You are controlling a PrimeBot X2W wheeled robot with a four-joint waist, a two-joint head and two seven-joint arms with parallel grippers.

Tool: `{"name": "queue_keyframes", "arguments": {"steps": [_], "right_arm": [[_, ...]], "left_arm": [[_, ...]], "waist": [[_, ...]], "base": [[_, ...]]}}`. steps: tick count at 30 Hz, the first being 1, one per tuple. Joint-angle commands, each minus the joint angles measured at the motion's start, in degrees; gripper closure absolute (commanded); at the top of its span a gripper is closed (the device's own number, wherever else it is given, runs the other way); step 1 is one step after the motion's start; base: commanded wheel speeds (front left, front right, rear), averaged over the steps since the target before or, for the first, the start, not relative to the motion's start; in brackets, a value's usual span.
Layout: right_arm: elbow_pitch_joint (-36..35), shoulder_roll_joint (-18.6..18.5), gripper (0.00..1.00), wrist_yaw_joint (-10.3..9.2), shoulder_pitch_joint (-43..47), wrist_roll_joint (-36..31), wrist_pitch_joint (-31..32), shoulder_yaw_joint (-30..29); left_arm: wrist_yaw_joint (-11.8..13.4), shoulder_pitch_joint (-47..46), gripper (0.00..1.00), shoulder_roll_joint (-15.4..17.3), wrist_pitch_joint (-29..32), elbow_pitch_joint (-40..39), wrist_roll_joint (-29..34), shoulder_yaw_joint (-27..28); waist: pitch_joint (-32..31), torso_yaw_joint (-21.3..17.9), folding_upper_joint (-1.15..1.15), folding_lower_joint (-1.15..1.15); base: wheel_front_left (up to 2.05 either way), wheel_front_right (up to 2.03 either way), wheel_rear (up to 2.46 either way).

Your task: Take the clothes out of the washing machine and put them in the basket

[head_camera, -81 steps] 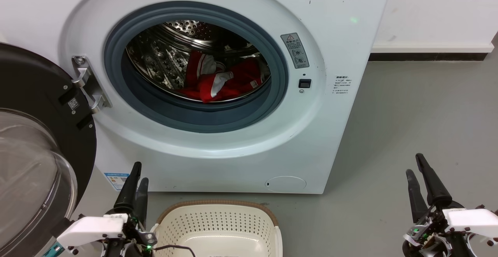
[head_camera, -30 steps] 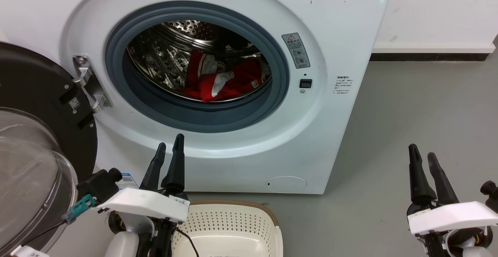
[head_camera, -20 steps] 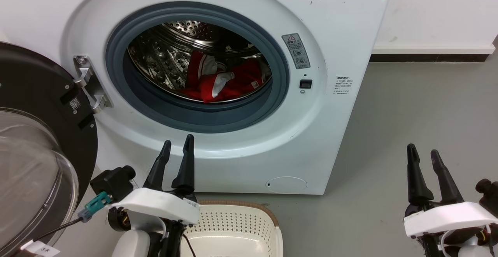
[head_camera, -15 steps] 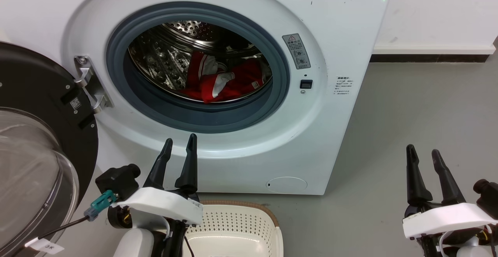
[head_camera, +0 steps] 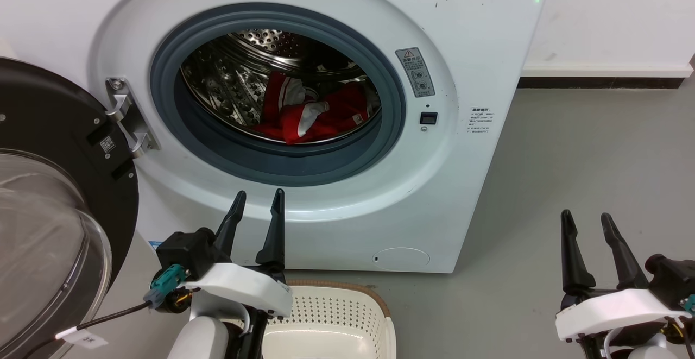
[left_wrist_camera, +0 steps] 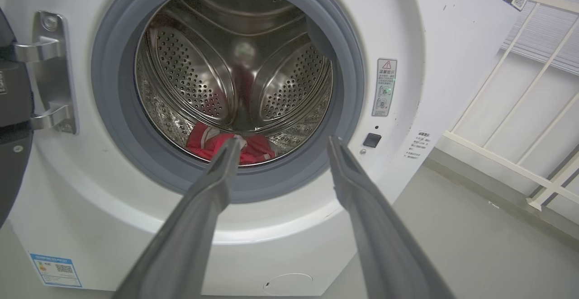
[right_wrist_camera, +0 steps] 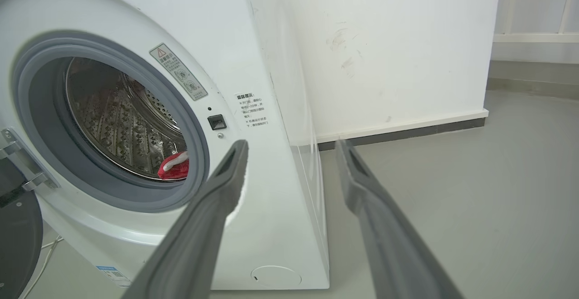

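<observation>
Grey floor point(head_camera: 570, 158) holds the basket point(head_camera: 336, 284) right below the mouth of the washing machine point(head_camera: 478, 49), ready for drops. Left gripper point(head_camera: 260, 192), fingers spread and empty, points at the opening; right gripper point(head_camera: 585, 214) hangs aside, likewise spread. Clothes point(head_camera: 320, 117) lie deep in the drum point(head_camera: 228, 87).

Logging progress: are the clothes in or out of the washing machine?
In: the clothes lie bunched on the drum floor inside the washing machine.

Clothes: crumpled red fabric clothes point(head_camera: 312, 117) with white trim, heaped low in the perforated steel drum point(head_camera: 228, 84).
Washing machine: large white front-loading washing machine point(head_camera: 478, 65); black-rimmed round glass door point(head_camera: 54, 147) swung wide open.
Basket: cream perforated plastic basket point(head_camera: 336, 311), brown rim, upright on the floor before the machine.
</observation>
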Motion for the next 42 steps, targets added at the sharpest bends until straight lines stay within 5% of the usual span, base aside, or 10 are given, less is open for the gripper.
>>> {"name": "queue_keyframes", "arguments": {"steps": [1, 42], "right_arm": [[0.0, -0.1, 0.00, 0.00, 0.2, -1.3, -0.5, 0.0], [-0.5, -0.1, 0.00, -0.01, 0.3, -16.4, -2.8, 0.3]], "left_arm": [[0.3, -1.3, 0.00, 0.1, -0.5, -0.2, 1.3, -0.3], [2.9, 0.0, 0.00, 0.1, -4.6, 1.8, 14.3, -1.8]], "waist": [[0.0, 0.0, 0.00, 0.00], [0.1, 0.3, 0.00, 0.00]], "base": [[0.00, 0.00, 0.00], [0.00, 0.00, 0.00]]}}
